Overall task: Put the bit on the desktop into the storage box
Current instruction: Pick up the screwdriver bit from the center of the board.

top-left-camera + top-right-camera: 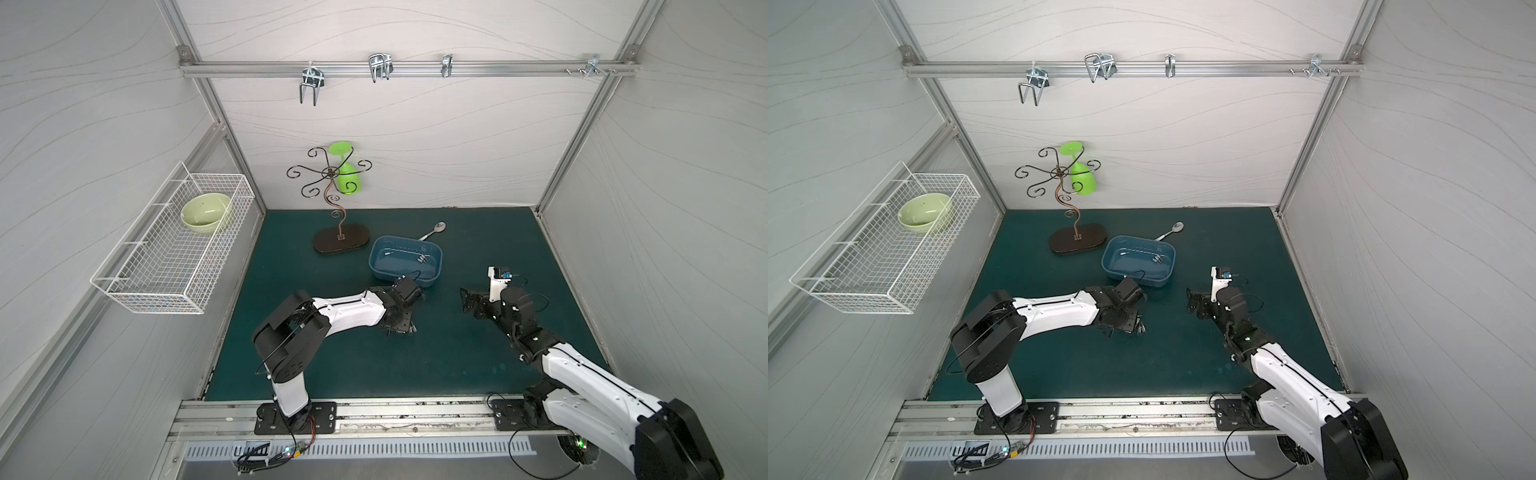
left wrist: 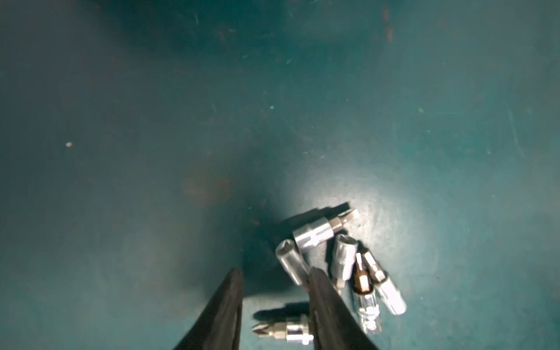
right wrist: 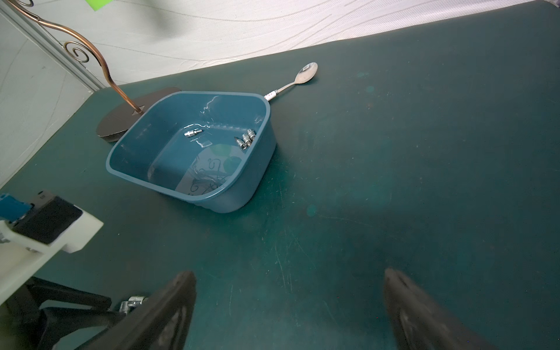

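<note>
Several silver bits [image 2: 321, 236] lie in a loose pile on the dark teal desktop [image 1: 457, 353]. My left gripper [image 2: 276, 271] points down at the pile's edge, its black fingers [image 2: 233, 303] either side of one cross-tipped bit [image 2: 281, 330]. That bit's thick end sits against one finger, with a gap at its tip. In both top views the pile [image 1: 411, 329] [image 1: 1140, 326] peeks out beside the left gripper [image 1: 397, 324]. The blue storage box [image 1: 376, 266] [image 3: 260, 169] holds several bits [image 3: 245, 139]. My right gripper [image 3: 289, 278] [image 1: 467, 299] hovers open and empty right of the box.
A spoon [image 1: 434, 230] lies behind the box. A scrolled metal stand [image 1: 340, 241] with a green glass [image 1: 347, 174] hanging from it stands at the back. A white wire basket [image 1: 137, 286] holding a green bowl [image 1: 205, 212] is fixed to the left wall.
</note>
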Motion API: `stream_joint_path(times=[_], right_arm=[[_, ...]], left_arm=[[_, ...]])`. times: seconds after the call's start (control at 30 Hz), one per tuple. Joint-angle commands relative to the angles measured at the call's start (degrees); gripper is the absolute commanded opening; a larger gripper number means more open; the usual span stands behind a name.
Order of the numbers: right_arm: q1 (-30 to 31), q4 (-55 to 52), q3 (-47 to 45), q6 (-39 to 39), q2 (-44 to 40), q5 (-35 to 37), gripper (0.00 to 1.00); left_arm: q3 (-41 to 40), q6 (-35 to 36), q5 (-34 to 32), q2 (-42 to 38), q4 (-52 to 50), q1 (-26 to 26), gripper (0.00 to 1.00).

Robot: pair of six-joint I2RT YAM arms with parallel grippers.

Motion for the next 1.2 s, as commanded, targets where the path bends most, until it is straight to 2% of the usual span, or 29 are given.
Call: stream_joint_path(times=[0.0,0.33,0.5,0.73,1.17], right_arm=[[-0.3,-0.4,1.3,0.5,-0.9,0.7,0.99],[-0.3,-0.5,1.3,0.5,-1.0,0.6,0.99],[-0.3,-0.5,1.3,0.5,-1.0,0.6,0.99],[-0.3,-0.6,1.2,0.5,-1.3,0.6,0.99],[-0.3,-0.4,1.2,0.4,-1.2,0.5,0.99]], left_arm=[[2.1,0.5,0.1,1.2,1.4,-0.3,0.39],[2.7,0.5,-0.7,2.4,1.4,-0.2,0.33],[3.1,0.6,-1.5,2.8,0.7,-0.2,0.24],[2.8,-0.1,-2.6,2.8,0.3,-0.2,0.18],[3.8,-0.9,-6.0,-2.4,-2.7,-0.2,0.1]])
